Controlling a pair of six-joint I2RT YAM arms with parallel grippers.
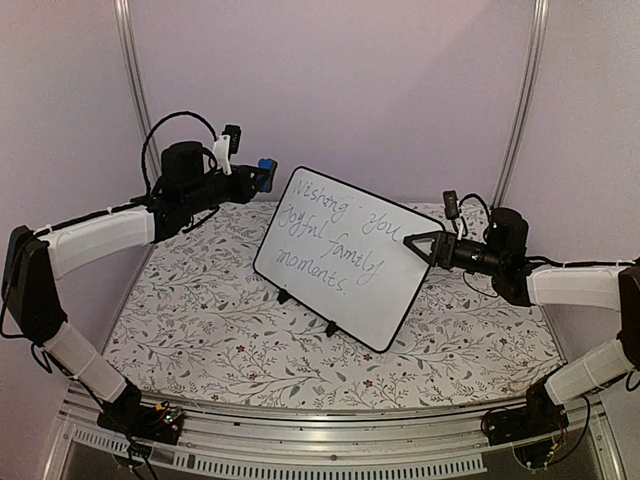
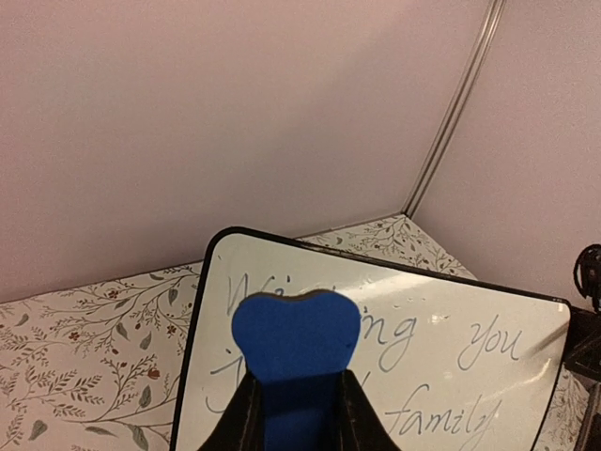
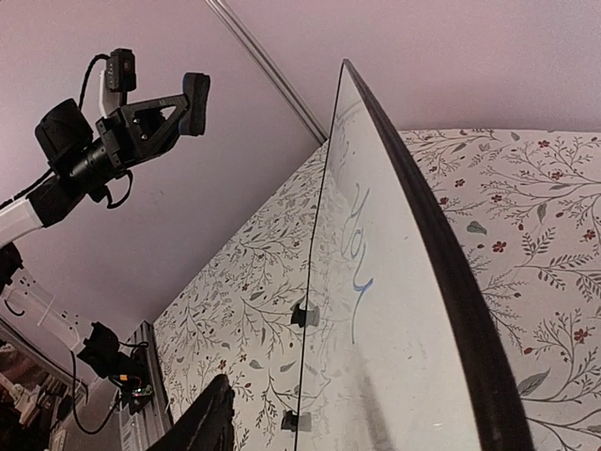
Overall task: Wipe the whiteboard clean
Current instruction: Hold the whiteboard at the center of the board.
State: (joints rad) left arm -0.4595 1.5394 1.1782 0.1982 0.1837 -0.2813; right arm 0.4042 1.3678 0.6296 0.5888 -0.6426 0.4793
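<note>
The whiteboard (image 1: 340, 250) stands tilted on small black feet mid-table, with grey handwriting across it. My left gripper (image 1: 262, 178) hovers in the air just off its upper left corner, shut on a blue eraser (image 1: 267, 167). In the left wrist view the eraser (image 2: 296, 334) sticks out between the fingers (image 2: 246, 413), in front of the whiteboard (image 2: 451, 329). My right gripper (image 1: 412, 243) is at the board's right edge, its jaws apart on either side of it. The right wrist view looks along the whiteboard (image 3: 394, 310). One finger (image 3: 202, 423) stands clear of its face and the other is hidden.
A floral cloth (image 1: 200, 330) covers the table. Purple walls close the back and sides, with metal posts (image 1: 130, 60) in the corners. A metal rail (image 1: 320, 440) runs along the near edge. The left arm (image 3: 122, 132) shows high in the right wrist view.
</note>
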